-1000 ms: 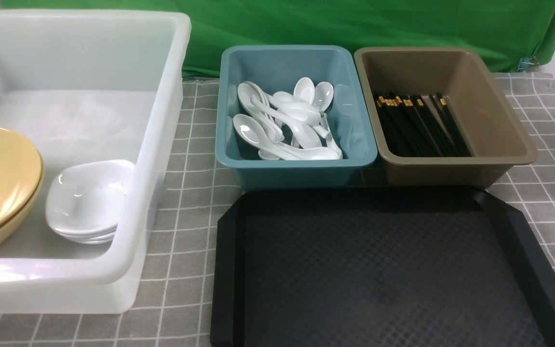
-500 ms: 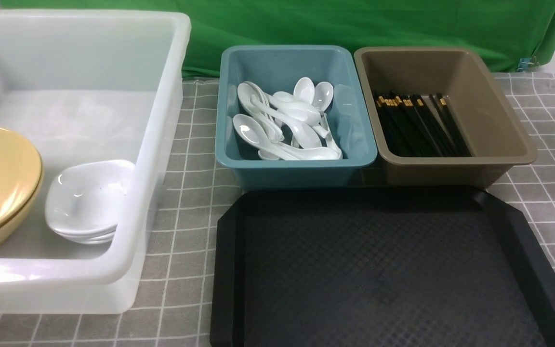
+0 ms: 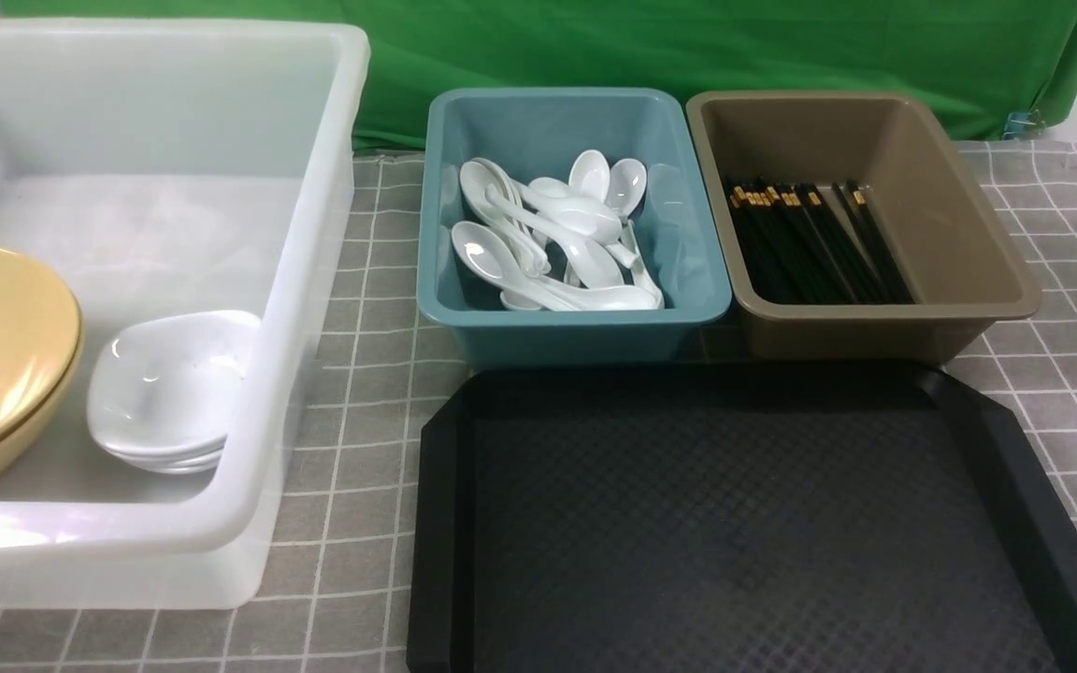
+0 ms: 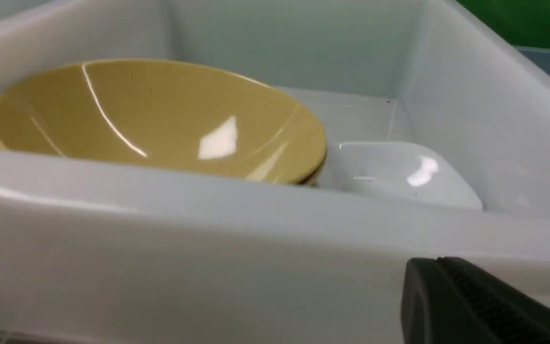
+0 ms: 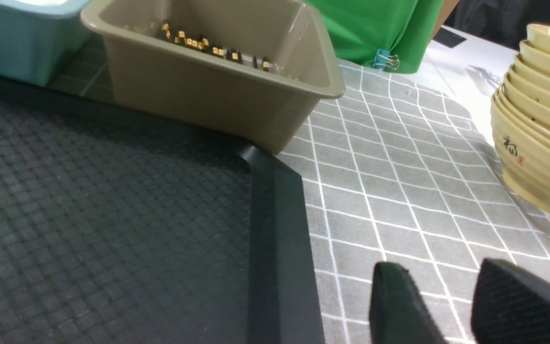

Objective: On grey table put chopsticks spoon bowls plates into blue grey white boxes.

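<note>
A staged robot test setup rather than a real kitchen. A green backdrop cloth (image 3: 688, 47), held by a binder clip (image 5: 384, 58), hangs behind a desk (image 3: 1062, 224) covered in grey gridded cloth. Plastic sorting tubs stand on the desk.

My grey table (image 3: 361, 308) carries three boxes (image 3: 576, 318), a black tray (image 3: 744, 523), and stacked bowls (image 5: 537, 143) beyond my right gripper (image 5: 451, 306).

Bright, even overhead light; white glare spots sit on the yellow bowl (image 4: 160, 124) and plates (image 3: 169, 388). Shadows are soft. Wrist views blur nearby edges.
</note>
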`<action>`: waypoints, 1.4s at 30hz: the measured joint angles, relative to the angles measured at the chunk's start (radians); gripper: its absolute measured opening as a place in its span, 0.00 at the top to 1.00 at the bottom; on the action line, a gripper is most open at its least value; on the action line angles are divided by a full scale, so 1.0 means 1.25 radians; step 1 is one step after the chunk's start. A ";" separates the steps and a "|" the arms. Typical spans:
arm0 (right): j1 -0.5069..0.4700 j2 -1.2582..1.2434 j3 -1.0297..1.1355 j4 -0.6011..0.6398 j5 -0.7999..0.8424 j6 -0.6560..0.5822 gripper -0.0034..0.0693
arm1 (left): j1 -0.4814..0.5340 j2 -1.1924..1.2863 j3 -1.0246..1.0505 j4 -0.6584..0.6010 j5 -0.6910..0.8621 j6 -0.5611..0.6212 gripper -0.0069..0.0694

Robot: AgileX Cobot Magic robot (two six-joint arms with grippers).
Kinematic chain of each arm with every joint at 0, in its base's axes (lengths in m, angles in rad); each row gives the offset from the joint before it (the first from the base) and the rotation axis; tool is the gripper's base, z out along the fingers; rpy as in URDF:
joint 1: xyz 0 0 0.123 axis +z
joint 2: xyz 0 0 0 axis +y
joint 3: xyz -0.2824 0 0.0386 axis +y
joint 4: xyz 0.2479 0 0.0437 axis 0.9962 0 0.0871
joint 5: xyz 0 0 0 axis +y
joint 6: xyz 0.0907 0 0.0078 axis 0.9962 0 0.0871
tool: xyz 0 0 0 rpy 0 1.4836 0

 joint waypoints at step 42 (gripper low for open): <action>0.000 0.000 0.000 -0.001 0.000 0.000 0.62 | -0.141 -0.003 0.011 0.024 0.009 -0.060 0.91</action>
